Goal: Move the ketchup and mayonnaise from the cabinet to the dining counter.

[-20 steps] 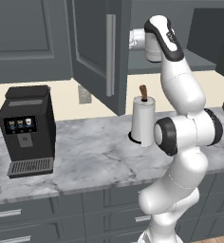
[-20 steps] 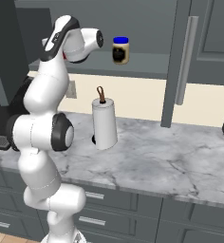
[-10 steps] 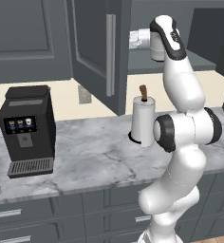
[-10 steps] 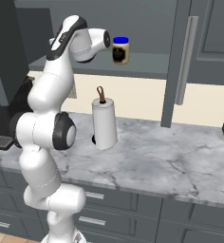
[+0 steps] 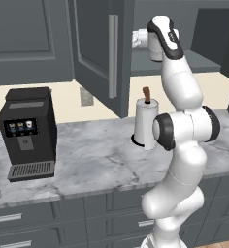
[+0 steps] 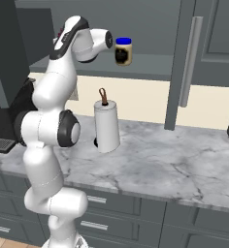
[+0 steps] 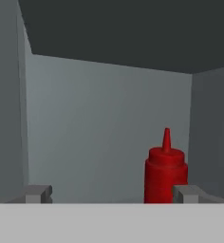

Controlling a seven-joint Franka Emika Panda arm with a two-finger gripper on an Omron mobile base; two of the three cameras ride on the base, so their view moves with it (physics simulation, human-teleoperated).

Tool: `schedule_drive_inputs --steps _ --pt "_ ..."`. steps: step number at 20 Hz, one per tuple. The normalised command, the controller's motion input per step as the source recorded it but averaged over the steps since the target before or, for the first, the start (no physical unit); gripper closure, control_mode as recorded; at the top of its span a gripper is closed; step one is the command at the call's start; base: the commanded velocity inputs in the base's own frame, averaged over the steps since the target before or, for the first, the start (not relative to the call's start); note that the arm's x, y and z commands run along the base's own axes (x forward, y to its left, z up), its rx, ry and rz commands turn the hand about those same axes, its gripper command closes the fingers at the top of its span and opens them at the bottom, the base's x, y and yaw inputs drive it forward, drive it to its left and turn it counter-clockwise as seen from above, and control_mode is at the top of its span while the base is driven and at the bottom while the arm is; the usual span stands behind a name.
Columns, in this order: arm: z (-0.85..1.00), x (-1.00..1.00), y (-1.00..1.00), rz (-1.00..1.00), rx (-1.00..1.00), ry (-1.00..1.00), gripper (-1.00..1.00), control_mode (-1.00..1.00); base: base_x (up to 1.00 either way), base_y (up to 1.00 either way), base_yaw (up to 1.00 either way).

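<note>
My gripper (image 7: 112, 194) is open and empty, raised to the shelf of the open dark grey cabinet (image 6: 150, 65). Through the hand view I look into the cabinet's grey interior. The ketchup (image 7: 165, 170), a slim red bottle with a pointed nozzle, stands upright ahead, just inside my right fingertip (image 7: 186, 192). The mayonnaise (image 6: 123, 51), a small jar with a blue lid, stands on the shelf's front part, to the right of my wrist. From the left, my hand (image 5: 137, 38) points into the cabinet past the open door (image 5: 103, 53). The dining counter is out of view.
A white paper-towel roll (image 6: 106, 127) stands on the marble worktop (image 6: 174, 164) beneath the cabinet, close to my arm. A black coffee machine (image 5: 26, 133) sits at the worktop's left. The second cabinet door (image 6: 184, 63) hangs open on the right. Grey drawers run below.
My hand has pushed forward toward the shelf, closing on the ketchup bottle. The jaws have stayed open; bottle and jar have not moved.
</note>
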Motion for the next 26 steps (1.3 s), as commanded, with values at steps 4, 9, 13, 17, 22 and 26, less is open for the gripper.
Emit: schedule_drive_inputs --steps 4,9,13,17,22,26 --pt "0.0 0.39 0.0 -0.05 0.0 0.0 -1.0 -1.0 0.0 0.0 0.0" --pt "0.0 0.36 0.0 -0.04 0.0 0.0 -1.0 -1.0 0.0 0.0 0.0" --pt "0.0 0.36 0.0 -0.02 0.0 0.0 -1.0 -1.0 0.0 0.0 0.0" --pt "-0.01 0.17 0.0 -0.01 0.0 0.0 -1.0 -1.0 0.0 0.0 0.0" --pt "-0.01 -0.06 0.08 0.0 0.0 0.01 -1.0 -1.0 0.0 0.0 0.0" --pt "-0.04 0.0 0.27 0.0 0.0 0.01 -1.0 -1.0 0.0 0.0 0.0"
